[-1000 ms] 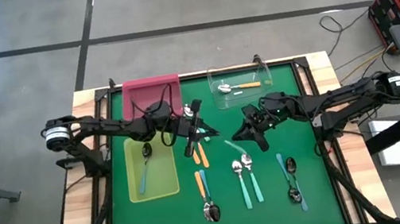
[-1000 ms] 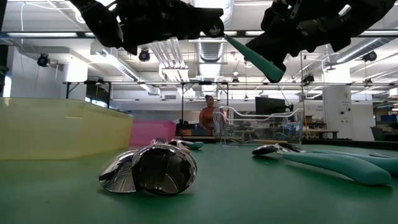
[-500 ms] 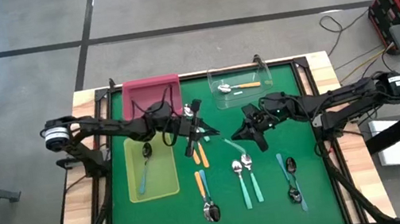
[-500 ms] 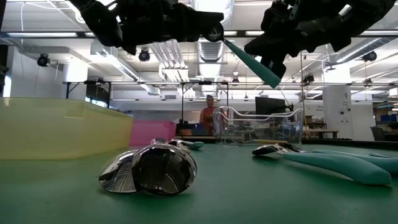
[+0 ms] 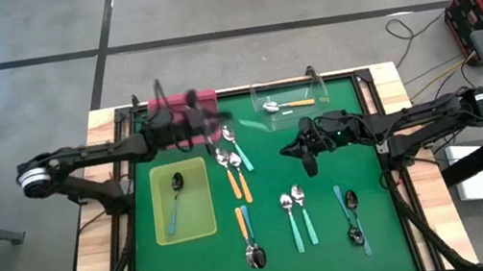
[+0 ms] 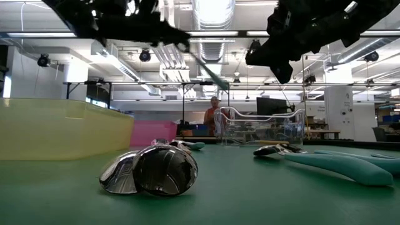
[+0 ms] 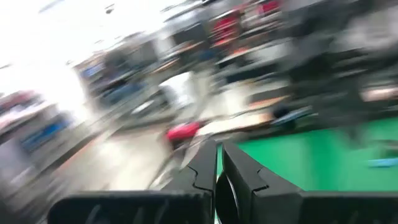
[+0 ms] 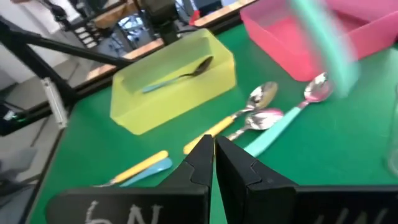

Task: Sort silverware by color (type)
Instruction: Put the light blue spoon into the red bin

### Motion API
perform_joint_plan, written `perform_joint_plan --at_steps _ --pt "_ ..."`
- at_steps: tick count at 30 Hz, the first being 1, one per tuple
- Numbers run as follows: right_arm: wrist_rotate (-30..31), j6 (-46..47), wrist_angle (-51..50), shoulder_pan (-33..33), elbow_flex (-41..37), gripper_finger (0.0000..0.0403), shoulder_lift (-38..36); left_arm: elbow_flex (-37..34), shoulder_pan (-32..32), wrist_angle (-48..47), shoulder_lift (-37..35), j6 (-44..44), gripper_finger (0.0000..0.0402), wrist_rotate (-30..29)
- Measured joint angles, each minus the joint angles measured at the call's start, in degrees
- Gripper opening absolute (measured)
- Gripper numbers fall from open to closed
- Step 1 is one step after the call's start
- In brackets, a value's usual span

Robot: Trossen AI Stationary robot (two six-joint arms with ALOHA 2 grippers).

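The mat (image 5: 320, 201) covers the table top. At its far edge, one tray (image 5: 181, 106) sits on the left and a second tray (image 5: 290, 103) on the right; the second holds a spoon (image 5: 285, 104). A third tray (image 5: 182, 201) lies on the left side, nearer than the first, with one spoon (image 5: 175, 200) in it. Loose spoons lie on the mat: a group (image 5: 235, 168) just right of the third tray, a pair (image 5: 250, 239) nearer, a pair (image 5: 297, 214) at centre, and a pair (image 5: 353, 217) on the right.
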Motion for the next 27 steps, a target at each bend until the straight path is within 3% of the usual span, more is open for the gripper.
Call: perform_joint_plan --at_steps 3,6,16,27 --pt "0.14 -1.92 0.8 0.02 0.0 0.0009 0.22 -1.27 4.02 -4.28 -3.45 -2.35 0.0001 -8.63" --pt "2.13 -4.21 0.81 0.02 0.33 0.0009 0.85 -1.73 8.03 -5.95 -5.27 -5.89 0.0 -13.3" --pt "3.01 -12.86 0.2 0.02 5.83 0.0009 5.3 -1.62 21.11 -7.15 -4.07 -15.45 0.0 -14.16" --pt "7.51 -21.93 0.27 0.02 11.1 0.0009 11.65 1.21 25.0 -7.18 3.52 -19.28 0.0 -16.48"
